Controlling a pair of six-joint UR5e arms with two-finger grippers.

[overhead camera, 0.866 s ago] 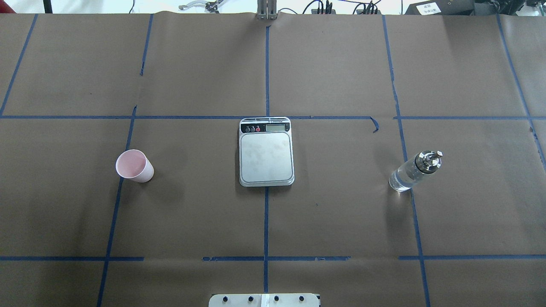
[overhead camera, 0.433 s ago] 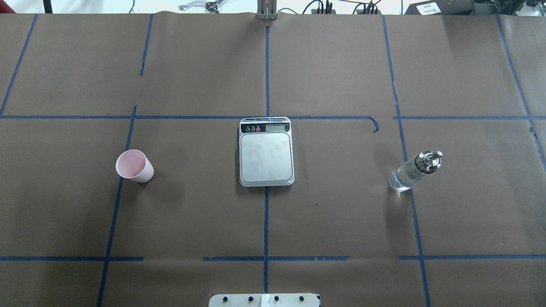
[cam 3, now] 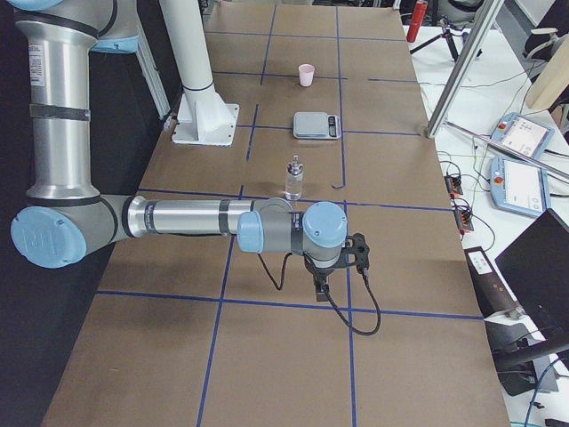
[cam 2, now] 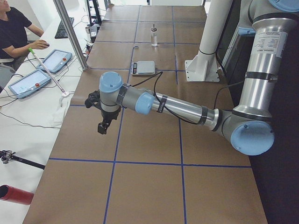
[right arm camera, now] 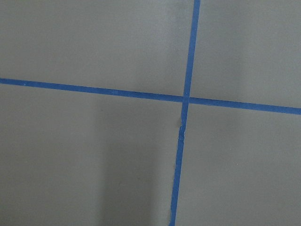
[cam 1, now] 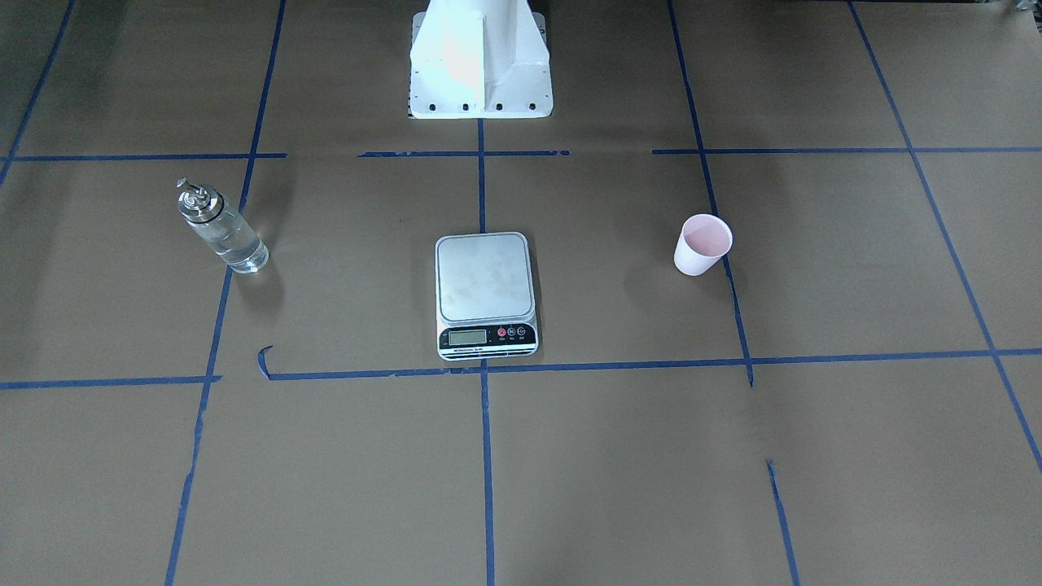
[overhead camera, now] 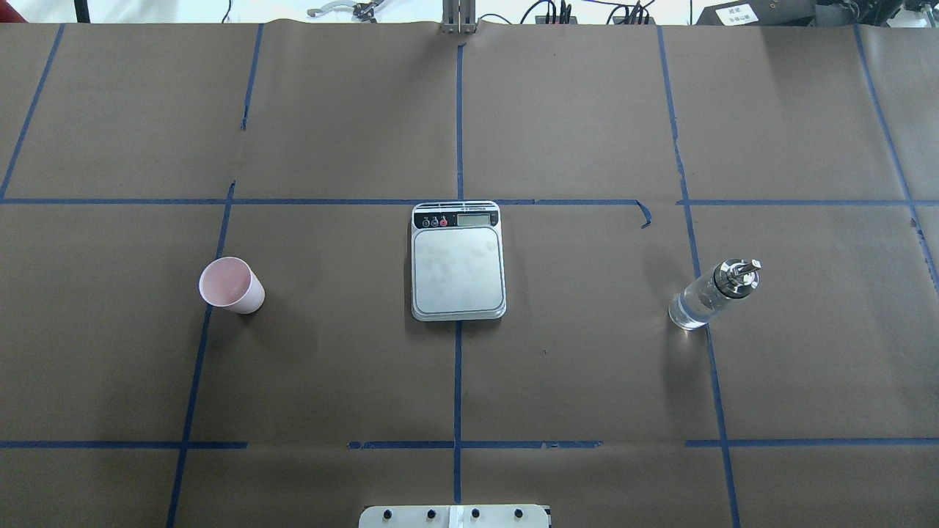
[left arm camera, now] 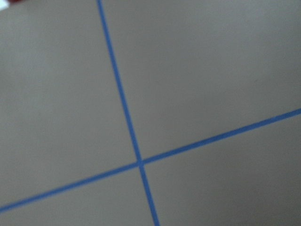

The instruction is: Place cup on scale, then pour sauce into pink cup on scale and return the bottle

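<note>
Whether the left jaws are apart or together I cannot tell. They show only in the left side view, small and dark, hanging from the left arm (cam 2: 177, 105) over bare bench (overhead camera: 330, 367). The right jaws are likewise unreadable in the right side view, hanging at the end of the right arm (cam 3: 187, 216). Both wrist cameras see only matte brown paper crossed by blue tape.

The cup (overhead camera: 231, 286) stands upright on the bench on the robot's left, well apart from the scale (overhead camera: 458, 268). It is tapered paper, whitish outside, and its pale pink inside shows down to the base. The bottle (overhead camera: 708, 297) stands upright on the robot's right, also well apart from the scale. It is a clear glass cylinder with a shiny metal cap and a thin spout. It holds the clear sauce (cam 1: 232, 244), though I cannot tell its level.

The scale lies flat between them. Its platform is a silver-grey square with rounded corners, faintly smudged. A black strip with a small display and round buttons sits on the side away from the robot.
</note>
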